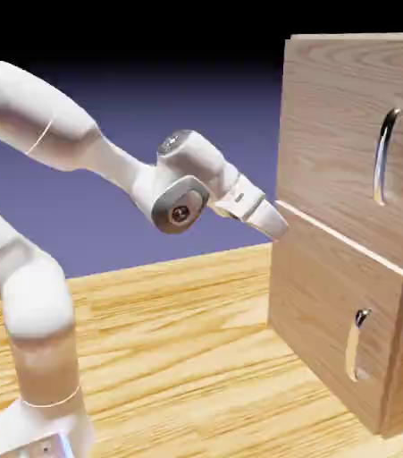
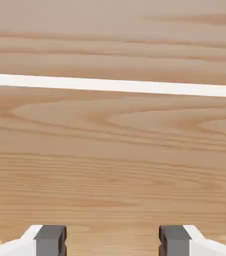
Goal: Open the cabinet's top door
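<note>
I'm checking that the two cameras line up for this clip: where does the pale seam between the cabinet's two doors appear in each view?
Exterior view: the seam slants down to the right across the cabinet front, below the top door, starting by the gripper.
Hand view: the seam is a near-level white stripe across the upper third, above the open fingertips.
Shared landmark: the seam itself, bordered by wood grain.

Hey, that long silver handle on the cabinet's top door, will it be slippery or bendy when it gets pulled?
The handle looks like polished metal, so it is probably stiff and somewhat slick. Its bowed shape stands off the top door, which should help fingers hook behind it. The open gripper is near the seam between the doors, not at it.
</note>
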Robot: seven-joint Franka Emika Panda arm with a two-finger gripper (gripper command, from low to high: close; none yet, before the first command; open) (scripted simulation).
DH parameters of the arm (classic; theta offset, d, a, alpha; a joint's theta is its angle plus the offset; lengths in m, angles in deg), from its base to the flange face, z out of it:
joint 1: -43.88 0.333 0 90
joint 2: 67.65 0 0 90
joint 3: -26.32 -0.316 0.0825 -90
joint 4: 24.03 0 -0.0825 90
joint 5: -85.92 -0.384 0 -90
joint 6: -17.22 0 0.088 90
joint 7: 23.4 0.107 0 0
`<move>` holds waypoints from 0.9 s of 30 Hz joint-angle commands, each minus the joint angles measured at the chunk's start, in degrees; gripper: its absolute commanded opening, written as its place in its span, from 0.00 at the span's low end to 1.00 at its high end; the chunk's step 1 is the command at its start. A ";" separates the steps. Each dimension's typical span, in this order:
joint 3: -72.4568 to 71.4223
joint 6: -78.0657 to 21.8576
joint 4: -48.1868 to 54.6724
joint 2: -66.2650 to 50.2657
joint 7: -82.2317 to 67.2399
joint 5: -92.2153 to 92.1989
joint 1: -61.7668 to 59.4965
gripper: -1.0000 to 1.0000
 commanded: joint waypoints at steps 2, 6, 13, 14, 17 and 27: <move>2.68 -0.31 1.24 1.66 2.54 4.99 2.37 0.50; 8.02 -0.92 3.71 4.98 7.60 14.96 7.11 0.50; 17.38 -1.99 8.04 10.78 16.47 32.40 15.40 0.50; 18.72 -2.14 8.66 11.61 17.74 34.89 16.58 0.50; 22.73 -2.60 10.52 14.10 21.54 42.37 20.14 0.50; 36.09 -4.14 16.71 22.39 34.21 67.29 31.98 0.50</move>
